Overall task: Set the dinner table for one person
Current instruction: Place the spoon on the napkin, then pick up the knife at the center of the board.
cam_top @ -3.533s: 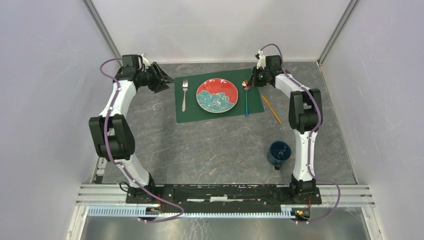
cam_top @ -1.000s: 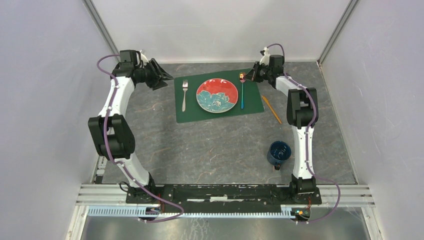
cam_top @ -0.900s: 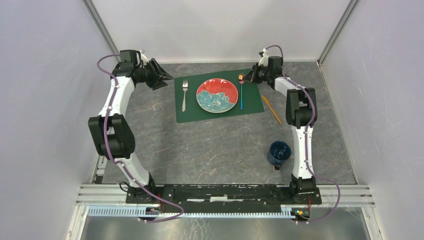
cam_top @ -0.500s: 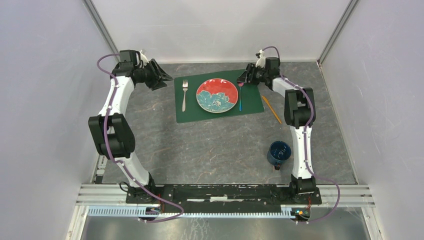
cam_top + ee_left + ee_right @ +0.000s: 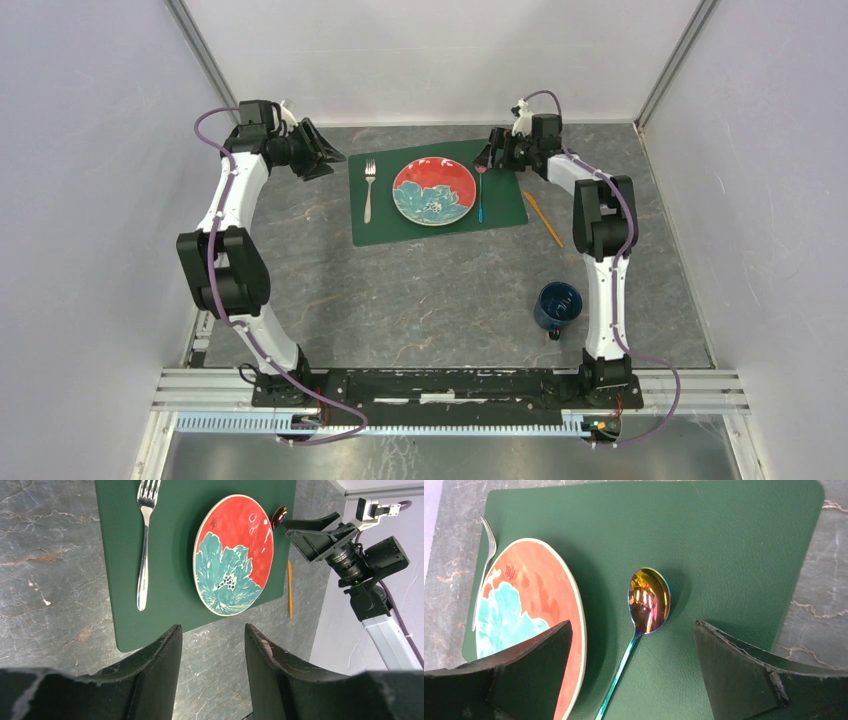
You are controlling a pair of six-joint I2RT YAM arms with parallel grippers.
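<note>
Across the far half of the dinner table (image 5: 440, 290) lies the green placemat (image 5: 400, 232), with the red and teal plate (image 5: 434, 190) at its centre. Well apart, on bare stone near the right arm's base, stands the blue mug (image 5: 557, 305).

On the mat, the fork (image 5: 369, 190) lies left of the plate and the spoon (image 5: 648, 600) right of it, both handles pointing toward the arm bases. The right gripper (image 5: 633, 630) hovers over the spoon's bowl with its jaws spread wide and touching nothing. The left gripper (image 5: 213, 630) hangs off the mat's far-left corner, its jaws partly apart and empty.

Likely next is the slim orange utensil (image 5: 543, 218), which lies on bare table just beside the mat's right edge. Its long axis slants from far-left to near-right. It lies right of the right gripper and nearer the bases, so that arm is much the closer. The jaws would probably have to turn to cross that slanted axis.
</note>
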